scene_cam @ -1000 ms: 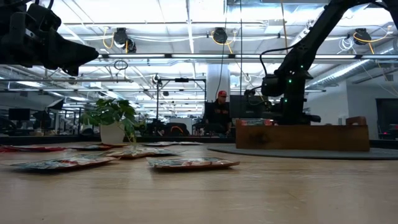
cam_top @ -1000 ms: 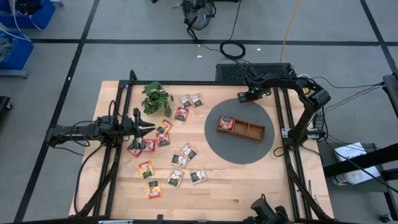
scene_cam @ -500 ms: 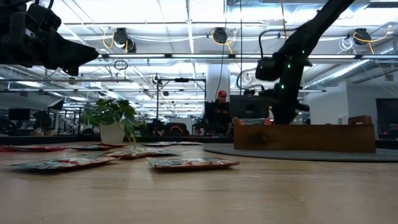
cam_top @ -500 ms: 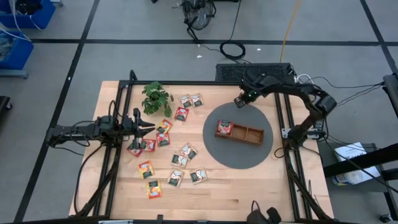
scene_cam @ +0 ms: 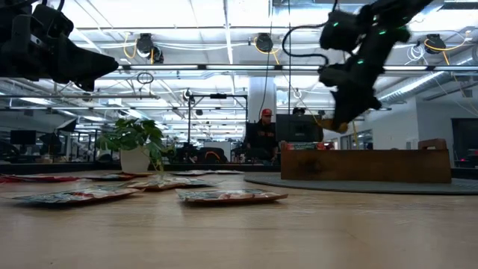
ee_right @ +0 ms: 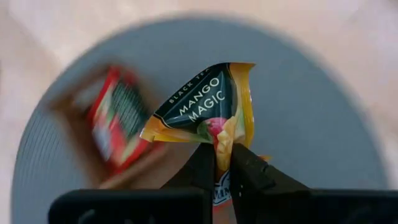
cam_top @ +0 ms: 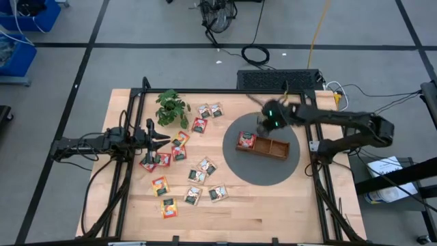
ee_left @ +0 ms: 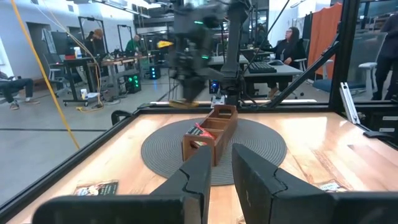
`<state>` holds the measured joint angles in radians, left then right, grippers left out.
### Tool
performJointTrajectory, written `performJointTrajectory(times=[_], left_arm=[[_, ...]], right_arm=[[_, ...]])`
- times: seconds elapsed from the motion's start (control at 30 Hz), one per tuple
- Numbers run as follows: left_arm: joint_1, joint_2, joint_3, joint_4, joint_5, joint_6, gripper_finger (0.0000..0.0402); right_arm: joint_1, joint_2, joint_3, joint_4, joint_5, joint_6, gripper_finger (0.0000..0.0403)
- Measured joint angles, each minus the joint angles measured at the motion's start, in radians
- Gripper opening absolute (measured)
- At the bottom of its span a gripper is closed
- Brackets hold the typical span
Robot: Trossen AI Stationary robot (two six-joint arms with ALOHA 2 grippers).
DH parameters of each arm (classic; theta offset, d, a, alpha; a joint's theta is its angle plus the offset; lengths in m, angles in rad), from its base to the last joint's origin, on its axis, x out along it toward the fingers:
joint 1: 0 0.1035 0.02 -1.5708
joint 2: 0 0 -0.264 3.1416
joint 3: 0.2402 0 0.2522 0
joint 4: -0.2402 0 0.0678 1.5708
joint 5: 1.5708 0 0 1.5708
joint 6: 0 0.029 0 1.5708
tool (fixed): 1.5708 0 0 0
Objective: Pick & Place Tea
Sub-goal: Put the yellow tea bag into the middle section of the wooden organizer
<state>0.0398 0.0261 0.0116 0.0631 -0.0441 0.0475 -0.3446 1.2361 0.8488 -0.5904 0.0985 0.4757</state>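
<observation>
Right tool point(ee_right: 222, 163) now over tray point(cam_top: 263, 144) — mango sachet point(ee_right: 205, 107) only wrist-visible.

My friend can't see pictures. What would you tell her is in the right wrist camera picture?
The right gripper is shut on a crumpled orange-yellow tea sachet printed "Mango Magic", holding it up above a round grey mat. Beneath, blurred, is the wooden tray with a red sachet in it.

Orange-yellow sachet point(ee_right: 205, 106), black panel; grey ribbed mat point(cam_top: 239, 167); brown tray point(cam_top: 273, 147).
</observation>
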Motion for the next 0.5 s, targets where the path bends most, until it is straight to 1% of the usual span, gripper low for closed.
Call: performJointTrajectory(times=[0.1,0.2,0.27,0.33,0.4,0.5], left_arm=[[0.000,0.000,0.000,0.000,0.000,0.000,0.0072],[0.000,0.000,0.000,0.000,0.000,0.000,0.0072],[0.000,0.000,0.000,0.000,0.000,0.000,0.0072],[0.000,0.000,0.000,0.000,0.000,0.000,0.0072],[0.000,0.000,0.000,0.000,0.000,0.000,0.0072],[0.000,0.000,0.000,0.000,0.000,0.000,0.0072]], right_arm=[[0.162,-0.065,-0.073,0.003,0.091,0.150,0.0015],[0.331,-0.106,-0.132,0.038,0.261,0.315,0.0015],[0.446,-0.113,-0.161,0.099,0.393,0.415,0.0015],[0.548,-0.098,-0.188,0.185,0.542,0.481,0.0015],[0.621,-0.065,-0.208,0.269,0.674,0.521,0.0015],[0.679,0.007,-0.213,0.331,0.796,0.582,0.0015]])
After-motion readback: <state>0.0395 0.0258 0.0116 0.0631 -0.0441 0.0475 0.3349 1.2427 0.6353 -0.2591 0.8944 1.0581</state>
